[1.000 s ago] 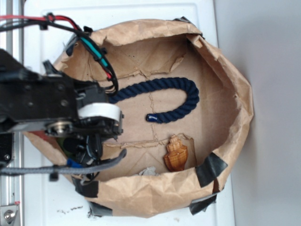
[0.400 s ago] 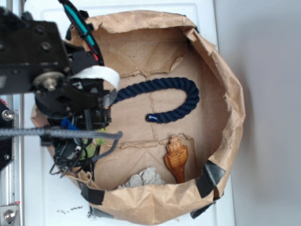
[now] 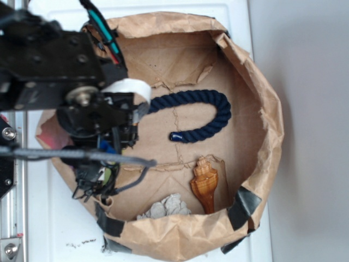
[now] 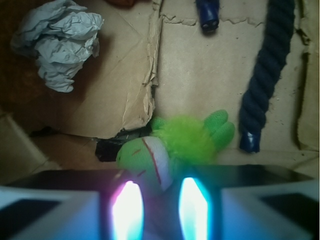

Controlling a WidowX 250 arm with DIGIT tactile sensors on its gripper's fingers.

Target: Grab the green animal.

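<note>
Wrist view, left to right. Far left and well ahead of the jaws: crumpled pale grey-white ball of paper (image 4: 57, 42) on the brown paper floor of the taped paper bag nest (image 3: 262, 103). Centre: small lime-green soft toy animal (image 4: 177, 142), fuzzy, with a pale cream band, lying just ahead of the jaws (image 4: 159, 212) and running back into the gap between the two glowing fingertips (image 4: 127, 210). Right of the jaws: dark navy twisted rope (image 4: 262, 75), one capped end near the toy's limbs.

Against the exterior picture a second back, we note the black arm (image 3: 60, 76) has swung up and slightly inward, and we now see more of the ball of paper and the whole orange-brown glossy conch shell (image 3: 204, 183); a sliver of green now shows under the wrist cabling. The bag itself has also shifted shape.

Jaws: parted, fingers either side of the toy's near end; whether they touch it we cannot tell. Judgement: alignment looks done, closing on the toy remains.
</note>
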